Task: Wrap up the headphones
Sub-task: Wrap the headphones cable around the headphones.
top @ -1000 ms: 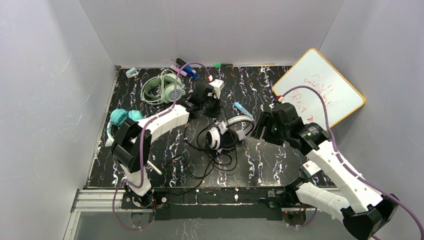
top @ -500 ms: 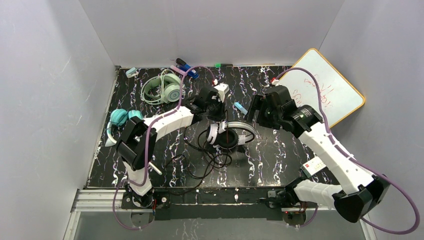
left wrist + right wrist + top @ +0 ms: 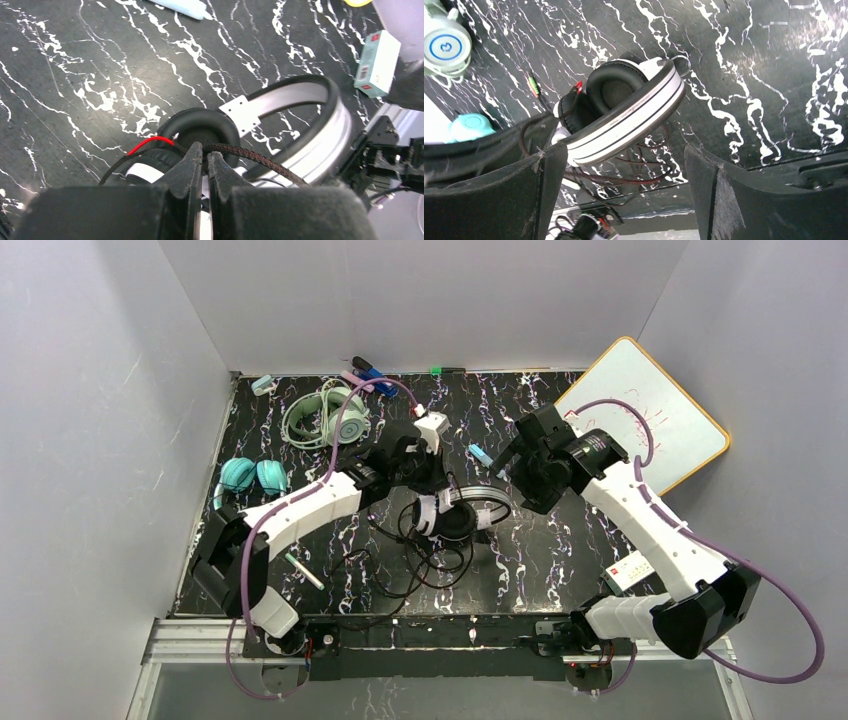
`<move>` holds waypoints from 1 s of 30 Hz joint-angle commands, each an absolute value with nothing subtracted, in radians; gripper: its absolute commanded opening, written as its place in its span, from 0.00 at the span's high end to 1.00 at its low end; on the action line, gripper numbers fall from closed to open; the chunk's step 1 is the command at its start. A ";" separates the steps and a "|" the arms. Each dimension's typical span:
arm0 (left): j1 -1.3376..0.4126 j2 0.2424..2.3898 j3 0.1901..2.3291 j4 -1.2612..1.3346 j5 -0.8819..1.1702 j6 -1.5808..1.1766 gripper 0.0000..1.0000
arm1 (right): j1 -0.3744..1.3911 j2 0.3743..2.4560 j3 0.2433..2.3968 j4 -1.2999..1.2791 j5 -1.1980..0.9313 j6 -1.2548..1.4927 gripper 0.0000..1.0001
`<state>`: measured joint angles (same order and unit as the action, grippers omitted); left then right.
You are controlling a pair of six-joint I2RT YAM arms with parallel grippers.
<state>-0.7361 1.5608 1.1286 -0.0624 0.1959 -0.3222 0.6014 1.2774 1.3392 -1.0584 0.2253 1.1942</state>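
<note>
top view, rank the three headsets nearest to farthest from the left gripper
1. black-and-white headset, centre, its cable pinched in the left gripper
2. mint-green headset, back left
3. teal headset, left edge

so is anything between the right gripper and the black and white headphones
Nothing visible. The right gripper is open, with the black-and-white headphones in plain view between its fingers; the left gripper pinches their cable.
</note>
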 commanded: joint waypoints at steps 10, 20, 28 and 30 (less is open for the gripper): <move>-0.879 1.480 1.066 -0.089 0.247 -0.403 1.00 | 0.597 1.279 1.316 -1.143 0.204 1.372 0.05; -0.981 1.460 1.081 -0.104 0.237 -0.446 1.00 | 0.597 1.193 1.148 -1.154 0.198 1.241 0.16; -1.000 1.474 1.112 -0.130 0.229 -0.452 1.00 | 0.597 1.186 1.113 -1.164 0.187 1.101 0.28; -1.005 1.472 1.112 -0.133 0.229 -0.458 1.00 | 0.597 1.178 1.122 -1.167 0.192 1.084 0.34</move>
